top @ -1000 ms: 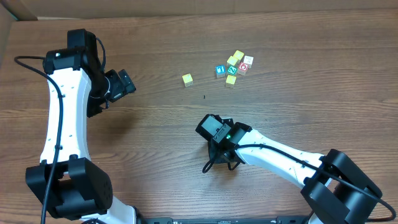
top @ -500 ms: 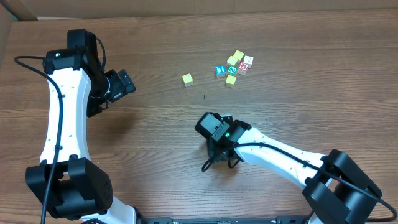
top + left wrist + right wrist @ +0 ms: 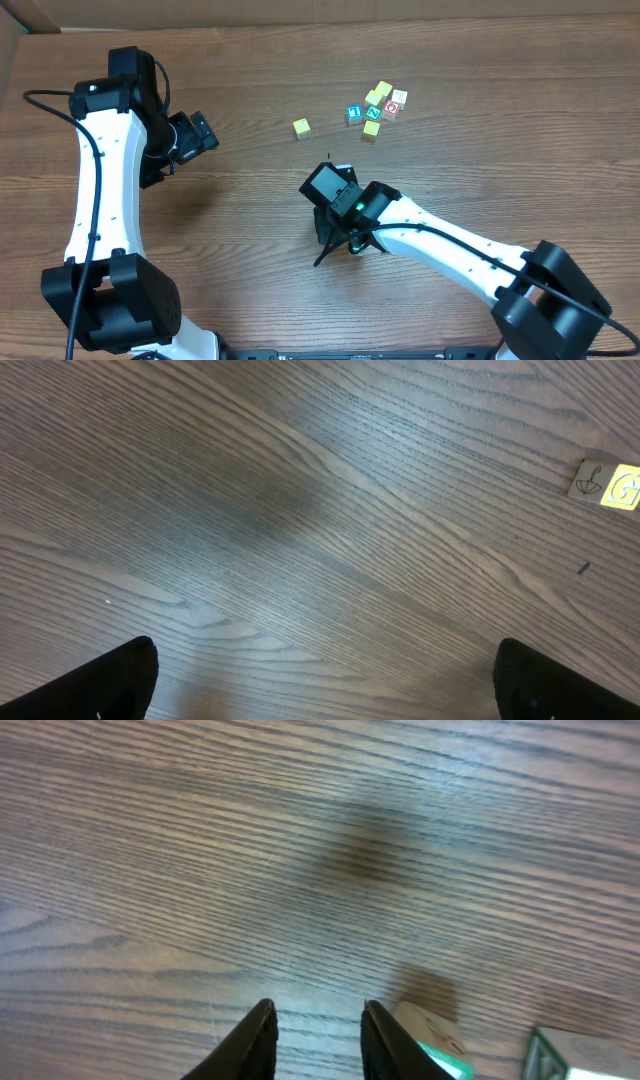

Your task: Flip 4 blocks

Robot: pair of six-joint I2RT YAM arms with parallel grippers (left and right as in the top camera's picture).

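Overhead: blocks [image 3: 373,112] clustered at the far side of the surface [image 3: 250,220]; one yellow block [image 3: 301,127] sits apart.
Left wrist: left pincer [image 3: 325,670] gaping wide, empty.
Right wrist: right pincer [image 3: 315,1020] narrowly parted, empty, two blocks near.
Handling: probably light, rigid; pinch opposite side faces.

Robotics lab bench, prob.; white-and-black left arm [image 3: 85,200] and right arm [image 3: 450,255], w/ bases at near edge of wood-grain table [image 3: 250,60]; green LED [image 3: 357,208] lit on right wrist

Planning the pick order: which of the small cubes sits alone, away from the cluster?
The yellow cube in the overhead view: it stands by itself, while the others are bunched around the teal-faced cube.
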